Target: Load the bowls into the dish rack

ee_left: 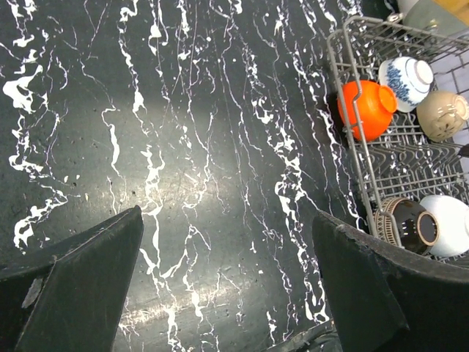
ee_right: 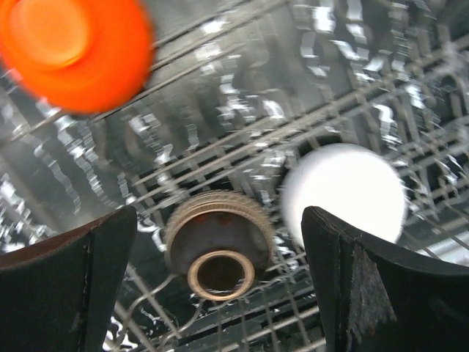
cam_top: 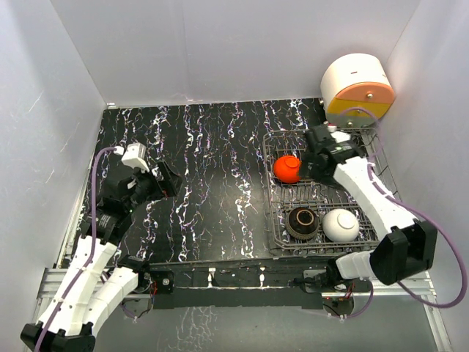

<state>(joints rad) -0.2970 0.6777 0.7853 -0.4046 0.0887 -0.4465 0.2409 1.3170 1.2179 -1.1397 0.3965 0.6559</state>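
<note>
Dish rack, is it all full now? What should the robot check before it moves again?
1. All five bowls in the dish rack: ok. The red-orange bowl, blue-and-white bowl, tan bowl, dark brown bowl and white bowl are all inside.
2. No bowl on the table: ok, none shows.
3. Left gripper empty: ok, open over bare table.
4. Right gripper empty: ok, open above the rack, holding nothing.
5. Bowls sitting steady between the tines: cannot tell.
</note>
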